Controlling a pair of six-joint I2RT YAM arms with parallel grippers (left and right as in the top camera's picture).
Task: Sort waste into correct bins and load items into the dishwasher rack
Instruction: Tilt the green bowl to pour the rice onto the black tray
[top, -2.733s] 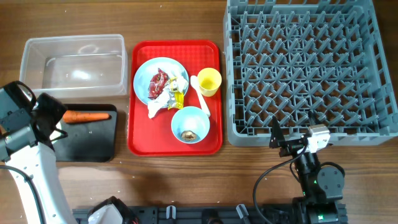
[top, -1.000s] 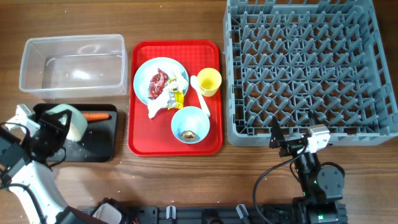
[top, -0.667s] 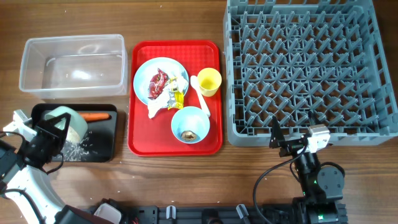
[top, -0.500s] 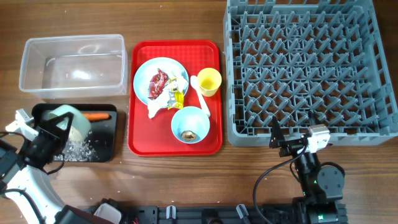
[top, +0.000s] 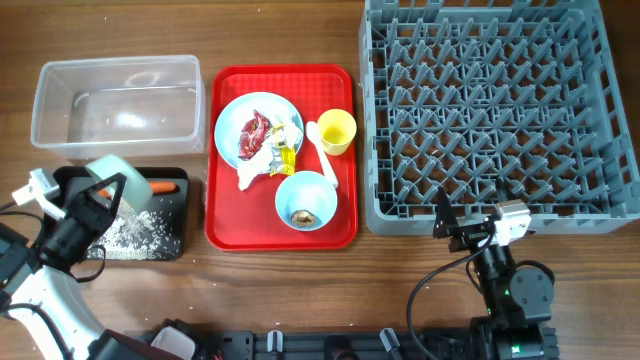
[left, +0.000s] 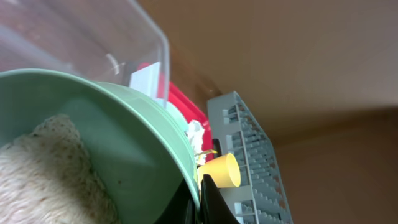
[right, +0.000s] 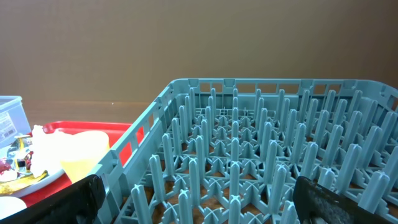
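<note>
Pale green, the bowl (top: 115, 178) hangs at the far left, tipped steeply over the black tray (top: 172, 203). The left gripper (top: 98, 202) holds it, fingers pinched tight on its rim. In the left wrist view a heap of rice (left: 37, 171) lies inside the bowl. From above, more white grains are scattered across the near half of the black tray. A carrot (top: 161, 187) lies in the tray's far part, just beside the bowl. Behind the tray stands the clear tub (top: 150, 100).

Next to the right is the red tray (top: 225, 228). On it sits a blue plate (top: 233, 112) carrying a red wrapper (top: 254, 135), a yellow wrapper (top: 286, 155) and crumpled tissue (top: 250, 173) that hangs over the plate's near edge. A blue bowl (top: 293, 190) stands nearer the front with a small brown lump (top: 302, 216) inside. A white spoon (top: 322, 150) lies between the plate and a yellow cup (top: 336, 131).

The grey rack (top: 490, 110) fills the right side, and nothing sits among its pegs. The right gripper (top: 460, 235) rests in front of the rack's near wall, apart from everything, with its fingers spread wide
</note>
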